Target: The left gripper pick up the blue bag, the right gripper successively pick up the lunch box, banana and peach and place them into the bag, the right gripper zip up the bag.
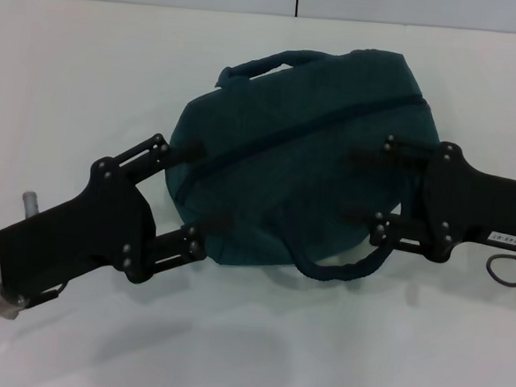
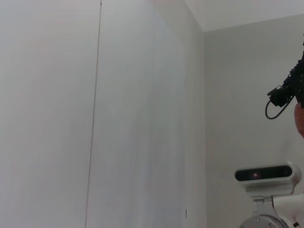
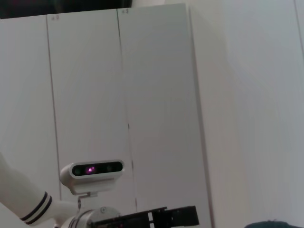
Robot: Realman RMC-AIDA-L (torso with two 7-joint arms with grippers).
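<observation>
**Two grippers flank zipped blue bag on white table**

Left gripper (image 1: 191,193), nearest the head cam, reaches in from lower left on its silver-wristed arm w/ green light, angled up toward centre. Fingers spread wide: upper tip at the blue bag (image 1: 305,152)'s left edge near the zipper end, lower tip at the bag's near-left corner. Whether either tip touches the fabric can't be told. Right gripper (image 1: 365,188) comes in from the right on an all-black arm w/ small white label, roughly level, pointing left. Its fingers are also spread, both tips over the bag's right half; contact unclear. Bag lies flat at centre of the white table (image 1: 90,58), zipper line running diagonally and looking closed, one handle at far edge, other looped at near edge below the right gripper. Wrist cams show mostly walls, cabinet doors and parts of the robot.
</observation>
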